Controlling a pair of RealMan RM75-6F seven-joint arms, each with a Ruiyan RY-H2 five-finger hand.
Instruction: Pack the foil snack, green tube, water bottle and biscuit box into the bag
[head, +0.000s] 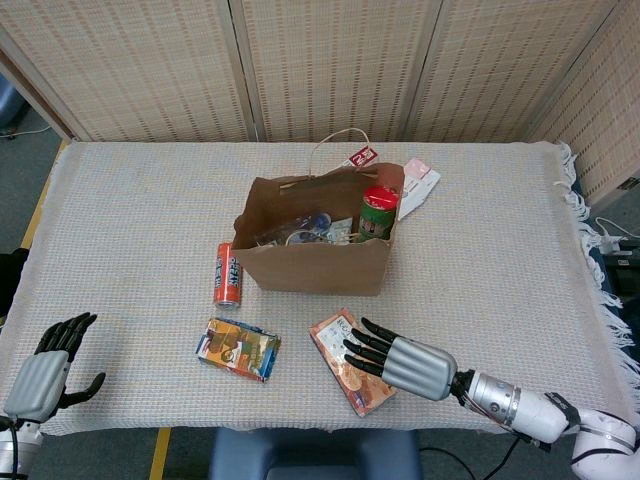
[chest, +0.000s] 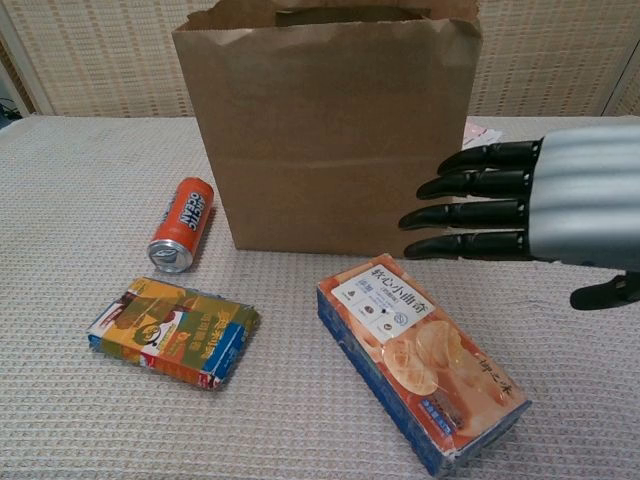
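Already packed: the green tube (head: 379, 213) is standing upright in the paper bag (chest: 330, 150), and something clear and crinkly beside it is looking like the water bottle (head: 305, 228), though I cannot tell for sure.
Left to pack: the biscuit box (chest: 420, 360) is lying flat on the worktop (head: 130, 220), near the front edge and just before the bag; the foil snack (chest: 175, 330) is lying to its left.
Right hand (head: 405, 363): it is hovering over the biscuit box, fingers (chest: 470, 215) stretched out, spread and grasping nothing; contact with the box is not showing.
Left hand (head: 45, 370): it is idling at the near corner, fingers loosely apart and empty.
Bystander: an orange can (chest: 183, 223) is lying on its side beside the bag.
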